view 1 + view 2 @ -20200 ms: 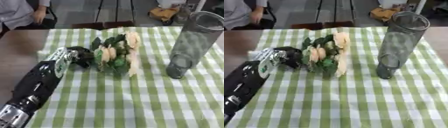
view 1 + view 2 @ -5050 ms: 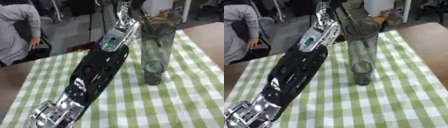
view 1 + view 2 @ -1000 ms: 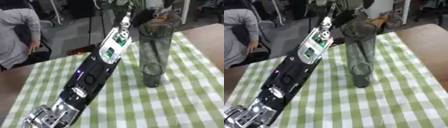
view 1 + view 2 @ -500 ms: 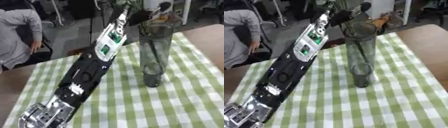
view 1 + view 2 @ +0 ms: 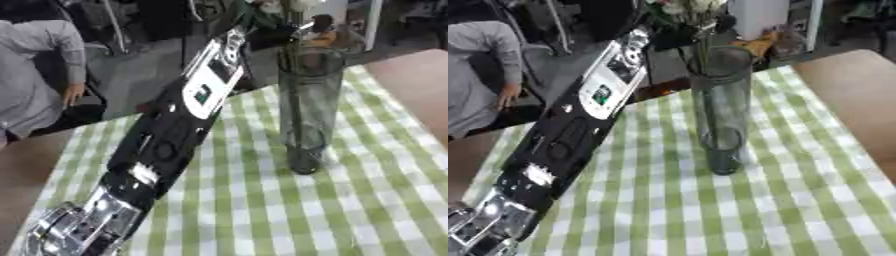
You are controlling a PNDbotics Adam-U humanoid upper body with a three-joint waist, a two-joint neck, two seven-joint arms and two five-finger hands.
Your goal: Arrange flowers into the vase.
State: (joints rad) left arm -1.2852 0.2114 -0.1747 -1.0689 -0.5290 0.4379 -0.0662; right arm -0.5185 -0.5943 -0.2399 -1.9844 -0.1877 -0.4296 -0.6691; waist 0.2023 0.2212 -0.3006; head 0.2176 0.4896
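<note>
On far half of table: tall clear glass vase [image 5: 721, 107], upright on green-white checked cloth [image 5: 667, 210].
Flowers [image 5: 686, 9]: pale blooms with green leaves, held above vase rim; stems reach down through mouth into glass.
Left arm [image 5: 166, 145]: stretched from near left up toward vase top. Left hand [image 5: 262, 27] dark, blurred among foliage; whether curled round stems or letting go, cannot tell for sure.
Right hand: not seen.
Progress: insertion underway; whether release begun, cannot tell; withdrawal left.
Surface: bare brown table [image 5: 416, 75] at far right.
Room: dim, cluttered floor beyond.
</note>
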